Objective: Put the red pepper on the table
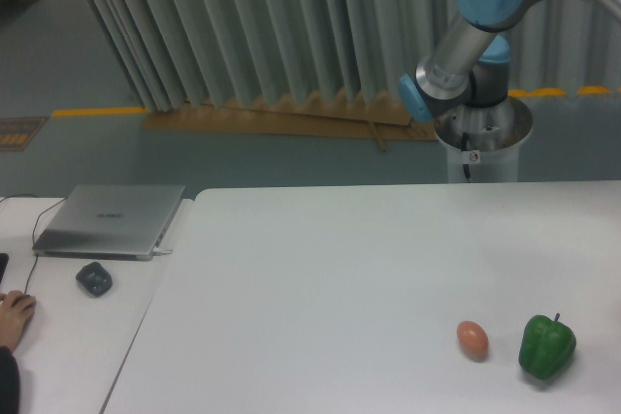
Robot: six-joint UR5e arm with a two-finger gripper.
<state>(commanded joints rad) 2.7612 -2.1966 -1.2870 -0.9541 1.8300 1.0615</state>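
Arm enters from upper right, elbow and base only; end effector lies out of frame, so I cannot tell whether it is spread, pressed together or pinching anything. Red pepper not visible anywhere; bench carries only a green pepper and an egg-shaped thing. Judged step: approach phase, pepper possibly off-frame; next move calls for bringing the end effector down to the red pepper, away from those two.

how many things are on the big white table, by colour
green: 1, the green pepper
orange-brown: 1, the small egg-shaped thing
red: 0, no red pepper is in view
total: 2 on the table
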